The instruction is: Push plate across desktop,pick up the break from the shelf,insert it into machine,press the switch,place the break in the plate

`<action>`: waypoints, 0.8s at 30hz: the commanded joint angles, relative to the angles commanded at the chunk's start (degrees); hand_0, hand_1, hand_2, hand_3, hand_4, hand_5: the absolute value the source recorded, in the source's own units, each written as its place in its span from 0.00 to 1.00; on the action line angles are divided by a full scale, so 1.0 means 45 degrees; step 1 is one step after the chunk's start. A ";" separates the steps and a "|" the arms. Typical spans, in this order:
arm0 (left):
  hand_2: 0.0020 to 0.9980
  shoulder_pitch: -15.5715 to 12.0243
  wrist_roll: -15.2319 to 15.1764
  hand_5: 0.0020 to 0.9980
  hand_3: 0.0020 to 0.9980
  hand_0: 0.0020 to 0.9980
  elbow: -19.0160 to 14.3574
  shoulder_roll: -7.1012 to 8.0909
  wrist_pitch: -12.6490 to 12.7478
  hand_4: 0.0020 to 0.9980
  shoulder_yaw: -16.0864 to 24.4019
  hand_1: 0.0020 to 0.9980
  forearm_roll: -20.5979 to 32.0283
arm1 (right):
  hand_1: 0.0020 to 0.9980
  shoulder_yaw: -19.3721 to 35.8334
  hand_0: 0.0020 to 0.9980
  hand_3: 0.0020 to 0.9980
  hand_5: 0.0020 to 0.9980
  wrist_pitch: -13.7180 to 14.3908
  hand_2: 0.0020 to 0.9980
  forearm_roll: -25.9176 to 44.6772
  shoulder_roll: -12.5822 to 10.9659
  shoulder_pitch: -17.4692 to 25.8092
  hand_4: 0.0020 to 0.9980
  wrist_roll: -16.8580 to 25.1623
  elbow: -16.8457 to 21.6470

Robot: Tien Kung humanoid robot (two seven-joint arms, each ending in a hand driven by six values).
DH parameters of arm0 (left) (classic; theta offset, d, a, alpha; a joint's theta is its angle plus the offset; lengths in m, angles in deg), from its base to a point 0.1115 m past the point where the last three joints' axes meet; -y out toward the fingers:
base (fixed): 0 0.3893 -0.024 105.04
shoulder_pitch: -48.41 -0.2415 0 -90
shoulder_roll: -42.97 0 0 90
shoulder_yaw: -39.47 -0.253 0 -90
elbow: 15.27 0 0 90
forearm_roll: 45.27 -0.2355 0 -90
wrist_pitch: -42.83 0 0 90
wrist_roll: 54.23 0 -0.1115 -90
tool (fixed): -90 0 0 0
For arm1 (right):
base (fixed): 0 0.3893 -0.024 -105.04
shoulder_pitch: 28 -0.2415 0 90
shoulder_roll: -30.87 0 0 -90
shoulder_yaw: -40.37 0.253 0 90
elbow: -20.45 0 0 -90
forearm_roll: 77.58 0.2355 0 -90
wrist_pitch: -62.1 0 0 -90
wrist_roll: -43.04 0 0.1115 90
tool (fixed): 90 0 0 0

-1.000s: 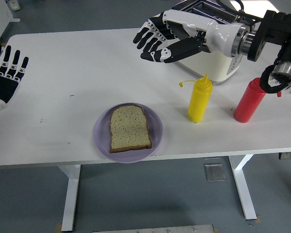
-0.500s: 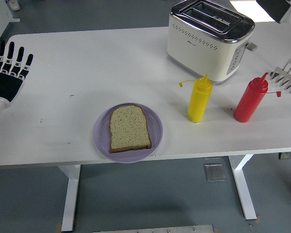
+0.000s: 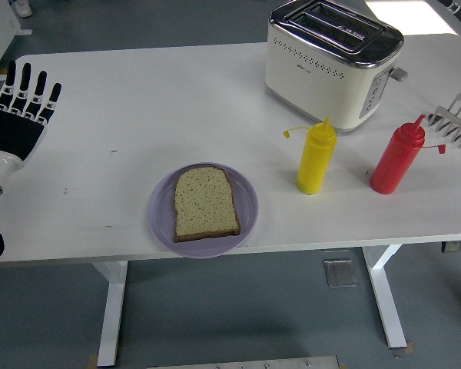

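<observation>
The left hand's (image 3: 15, 127) fingers (image 3: 27, 83) were spread, holding nothing, over the white worktop's (image 3: 161, 108) left edge. Far to their right stood the toaster (image 3: 332, 63). Nearer, down and right of them, lay the purple plate (image 3: 246, 196) carrying the bread slice (image 3: 204, 203); beyond it stood yellow (image 3: 316, 157) and red bottles (image 3: 397, 157).

Glossy toaster (image 3: 334, 65), porous bread (image 3: 205, 203).
</observation>
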 joint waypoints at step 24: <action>0.71 0.0154 -0.0003 1.00 0.71 0.83 -0.0113 0.0031 0.0007 0.78 -0.0186 0.76 0.0051 | 0.74 0.0653 0.79 0.70 0.35 0.0114 0.71 0.0231 0.0211 0.0460 0.70 -0.0079 0.0107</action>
